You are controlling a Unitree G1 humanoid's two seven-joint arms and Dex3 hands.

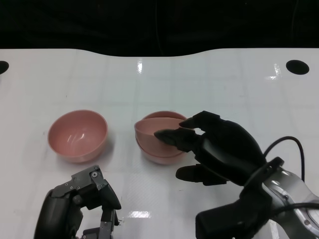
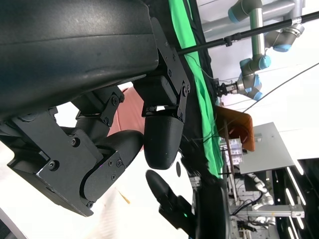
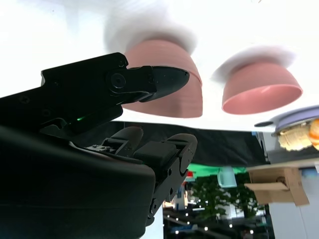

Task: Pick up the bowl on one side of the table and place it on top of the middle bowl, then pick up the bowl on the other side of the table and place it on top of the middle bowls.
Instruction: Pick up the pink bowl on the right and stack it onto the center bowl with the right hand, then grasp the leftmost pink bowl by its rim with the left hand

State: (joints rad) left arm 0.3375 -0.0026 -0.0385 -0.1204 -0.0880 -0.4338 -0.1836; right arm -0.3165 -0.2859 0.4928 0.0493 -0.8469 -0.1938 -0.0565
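Two pink bowls are nested at the table's middle (image 1: 158, 144), the upper bowl (image 1: 149, 128) sitting tilted in the lower one. My right hand (image 1: 222, 147) is just right of this stack, fingers spread; one fingertip (image 1: 162, 135) reaches over the upper bowl's rim and the thumb stays clear of the bowls. The right wrist view shows the stack (image 3: 174, 97) past that hand's fingers. A single pink bowl (image 1: 77, 135) (image 3: 261, 89) stands upright to the left. My left hand (image 1: 82, 206) is low near the front edge, fingers curled in, holding nothing.
The white table (image 1: 224, 84) has a curved far edge with darkness beyond. Black round holes sit at the far right (image 1: 297, 66) and far left (image 1: 2, 66). A black cable (image 1: 286, 142) loops over my right wrist. Pink bowl surface (image 2: 130, 112) shows behind my left hand's fingers.
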